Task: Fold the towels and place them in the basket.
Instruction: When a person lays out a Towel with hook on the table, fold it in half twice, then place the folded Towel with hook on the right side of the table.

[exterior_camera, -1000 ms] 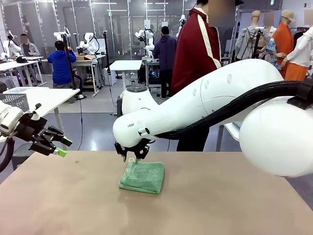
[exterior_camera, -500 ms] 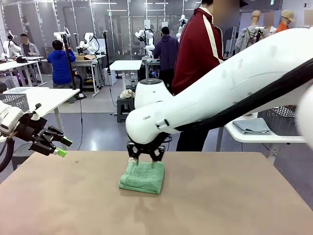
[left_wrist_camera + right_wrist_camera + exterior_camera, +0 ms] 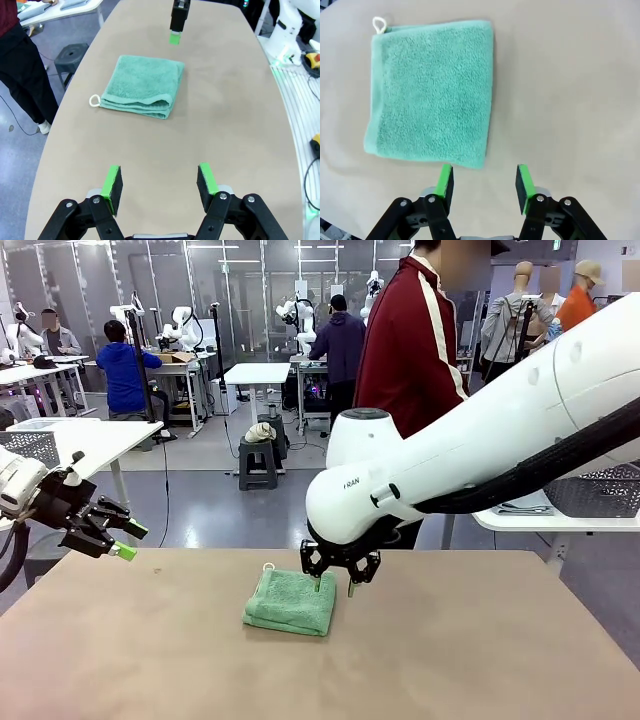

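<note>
ok | mint towel (image 3: 291, 602) folded, flat on the table (image 3: 480, 660) | right gripper (image 3: 335, 587) jaws apart, empty, over its right edge | left gripper (image 3: 130, 541) jaws apart, empty, well off left | cloth light, soft, limp: likely pinch all layers at one edge, else fold splays

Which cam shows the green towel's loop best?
Right wrist view: it looks straight down on the folded green towel, loop clear at one corner. Left wrist view shows it smaller, obliquely; front view, barely, at the far edge.
</note>
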